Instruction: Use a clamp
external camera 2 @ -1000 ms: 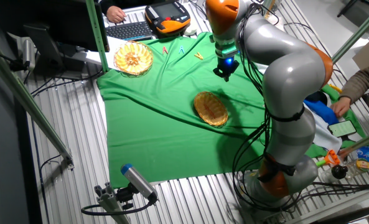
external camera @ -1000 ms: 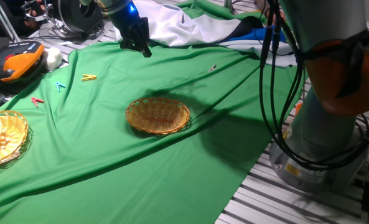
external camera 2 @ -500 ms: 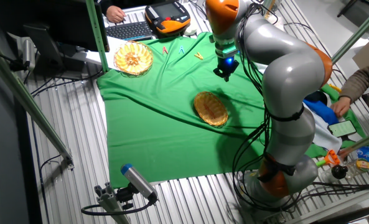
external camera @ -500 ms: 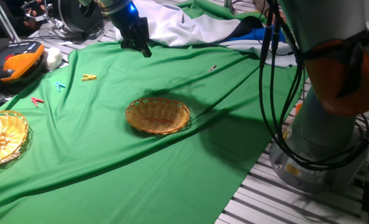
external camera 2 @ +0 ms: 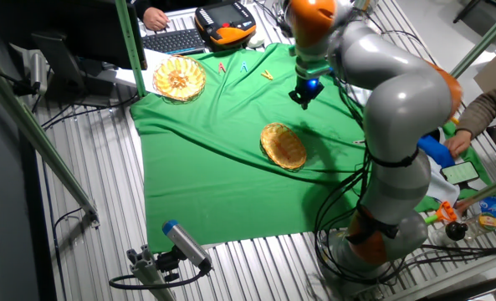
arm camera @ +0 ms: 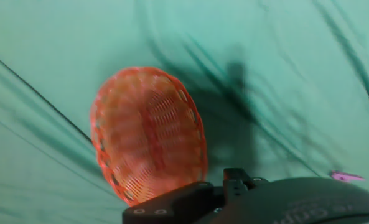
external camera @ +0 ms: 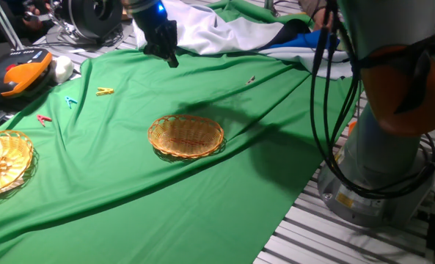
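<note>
Our hand (external camera: 164, 53) hangs high near the bench's far edge, grip unreadable, and the clamp (external camera: 251, 80) lies well off toward the arm's base side.

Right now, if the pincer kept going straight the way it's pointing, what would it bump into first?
Probably just the green cloth. The pincer hangs high, pointing down. In the hand view the wicker basket sits off to one side, so it likely misses it, though depth is hard to judge.
</note>
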You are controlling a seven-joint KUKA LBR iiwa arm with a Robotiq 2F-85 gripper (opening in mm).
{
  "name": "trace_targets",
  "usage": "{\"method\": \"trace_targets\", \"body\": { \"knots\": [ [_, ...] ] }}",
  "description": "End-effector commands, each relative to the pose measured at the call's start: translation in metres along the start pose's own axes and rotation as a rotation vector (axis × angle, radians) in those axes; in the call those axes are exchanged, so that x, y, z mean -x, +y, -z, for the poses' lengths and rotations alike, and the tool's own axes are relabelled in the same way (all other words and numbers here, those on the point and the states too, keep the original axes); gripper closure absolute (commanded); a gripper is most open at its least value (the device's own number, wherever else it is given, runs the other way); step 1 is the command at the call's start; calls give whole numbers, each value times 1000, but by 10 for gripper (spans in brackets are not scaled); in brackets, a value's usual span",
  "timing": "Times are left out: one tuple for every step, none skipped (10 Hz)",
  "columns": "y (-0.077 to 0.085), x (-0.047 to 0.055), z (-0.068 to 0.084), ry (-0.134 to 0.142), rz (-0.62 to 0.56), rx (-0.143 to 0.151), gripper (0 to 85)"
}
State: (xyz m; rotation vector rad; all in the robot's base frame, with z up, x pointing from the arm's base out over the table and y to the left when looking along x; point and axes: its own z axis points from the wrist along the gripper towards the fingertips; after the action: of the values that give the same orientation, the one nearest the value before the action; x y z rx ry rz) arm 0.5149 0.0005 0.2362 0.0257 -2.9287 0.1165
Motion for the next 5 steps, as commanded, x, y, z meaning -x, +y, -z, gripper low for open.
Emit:
{"method": "trace_targets", "body": {
  "knots": [
    [0,0,0,-1,-31,-12,850],
    [0,0,0,-29,-67,-14,850],
    [0,0,0,-39,-83,-26,850],
    [0,0,0,-45,-108,-18,850],
    [0,0,0,-56,-96,20,850]
  ]
}}
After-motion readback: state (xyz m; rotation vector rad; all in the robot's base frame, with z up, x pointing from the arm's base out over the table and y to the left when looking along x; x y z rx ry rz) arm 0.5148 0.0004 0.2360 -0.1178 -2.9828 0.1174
